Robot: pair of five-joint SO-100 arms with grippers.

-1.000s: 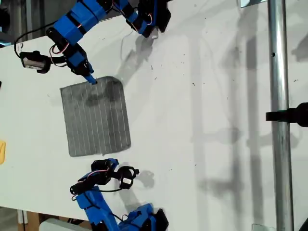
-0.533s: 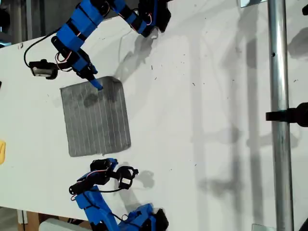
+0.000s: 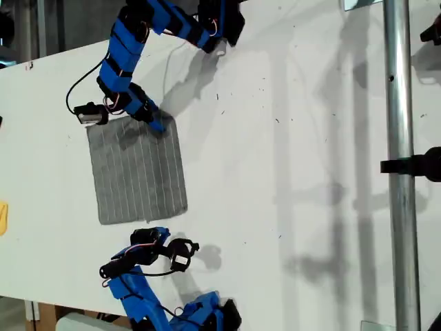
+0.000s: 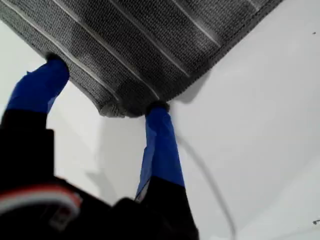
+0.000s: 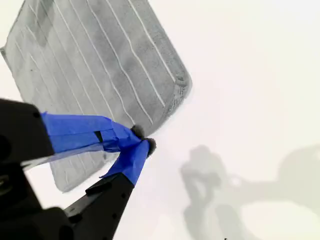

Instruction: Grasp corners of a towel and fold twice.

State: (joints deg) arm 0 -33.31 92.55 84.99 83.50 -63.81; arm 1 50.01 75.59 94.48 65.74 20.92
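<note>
Lying flat, grey towel (image 3: pixel 138 170) shows pale stripes.

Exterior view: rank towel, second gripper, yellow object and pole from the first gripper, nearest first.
1. Towel: corner at my first gripper.
2. My second gripper: beyond the towel's opposite edge.
3. Yellow object: exterior view's left edge.
4. Pole: exterior view's right.

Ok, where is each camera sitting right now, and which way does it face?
Exterior view: overhead, looking down on the white table; both blue arms show, with the towel between them.
First wrist view: on my first end effector, facing a towel corner between its open fingers.
Second wrist view: on my second end effector, shut, facing the towel.
Shared: all three show the towel.
</note>
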